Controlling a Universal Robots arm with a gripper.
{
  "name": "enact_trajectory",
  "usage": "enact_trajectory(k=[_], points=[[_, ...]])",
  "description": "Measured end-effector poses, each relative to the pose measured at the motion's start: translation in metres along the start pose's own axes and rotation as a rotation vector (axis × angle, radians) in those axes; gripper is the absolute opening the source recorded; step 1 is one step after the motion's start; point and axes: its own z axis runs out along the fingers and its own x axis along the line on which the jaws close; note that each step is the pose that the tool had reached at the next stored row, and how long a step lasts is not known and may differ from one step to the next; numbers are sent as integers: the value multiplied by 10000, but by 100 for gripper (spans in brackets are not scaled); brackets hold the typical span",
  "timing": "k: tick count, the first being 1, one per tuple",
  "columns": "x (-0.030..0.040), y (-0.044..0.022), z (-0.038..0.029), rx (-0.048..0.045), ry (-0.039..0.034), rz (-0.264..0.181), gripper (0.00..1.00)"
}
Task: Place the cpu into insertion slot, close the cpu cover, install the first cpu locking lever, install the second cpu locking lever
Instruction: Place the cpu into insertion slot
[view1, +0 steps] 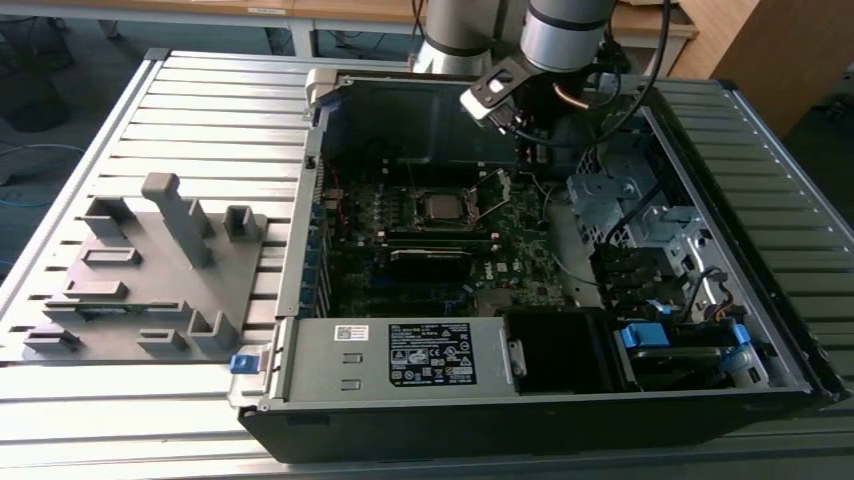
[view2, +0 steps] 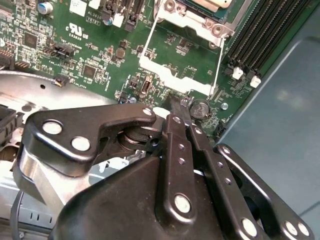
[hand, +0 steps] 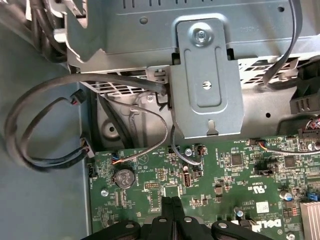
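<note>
Cpu (view1: 438, 207) in insertion slot (view1: 414, 206), cover (view2: 165, 74) open

Slatted table (view1: 200, 100); open computer case (view1: 534, 430); grey fixture (view1: 147, 285) alongside

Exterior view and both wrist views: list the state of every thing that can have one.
Black metal robot hand: shut, over the green motherboard.
Silvery-grey square cpu: seated in the dark square insertion slot.
Thin silvery metal cpu cover frame: open, tilted up off the cpu.
Dark computer case: side open, board exposed.
</note>
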Motion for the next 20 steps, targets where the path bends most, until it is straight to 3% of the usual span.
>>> enact_trajectory(k=[4, 11, 15, 20], points=[[0, -2, 38, 0, 0, 2, 10], [-5, -39, 48, 3, 29, -28, 10], [-14, -119, 43, 4, 48, -30, 10], [-30, -270, 36, 0, 97, -26, 10]])
